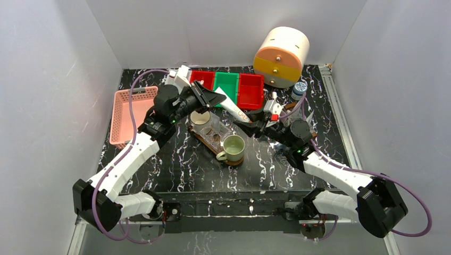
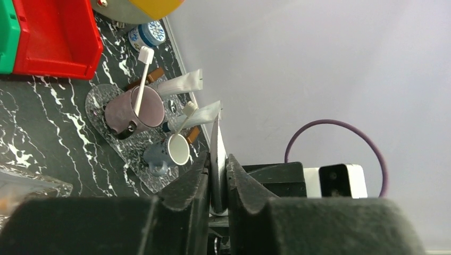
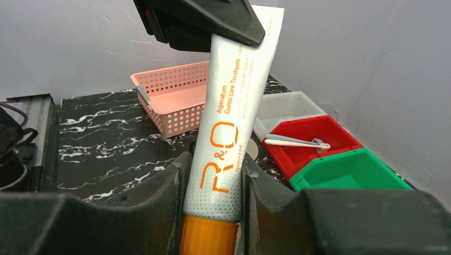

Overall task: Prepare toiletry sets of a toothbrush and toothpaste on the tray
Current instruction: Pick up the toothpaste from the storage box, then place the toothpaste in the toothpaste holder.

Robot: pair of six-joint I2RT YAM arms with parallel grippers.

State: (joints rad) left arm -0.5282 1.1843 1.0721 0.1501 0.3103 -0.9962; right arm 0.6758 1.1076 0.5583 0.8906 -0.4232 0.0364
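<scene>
Right wrist cam: right gripper (image 3: 214, 166) clamped, narrow gap, on soft white toothpaste tube (image 3: 226, 122) just above its orange cap (image 3: 207, 239). Left gripper (image 2: 218, 162) pinches same tube's flat crimped end, so tube is held in air betw. both. Left wrist cam: ribbed clear tray (image 2: 133, 155) carries purple mug (image 2: 125, 114) and grey-blue cup (image 2: 162, 154), 1 slim toothbrush (image 2: 141, 71) in each; 2 more white tubes (image 2: 181, 84) by them.
</scene>
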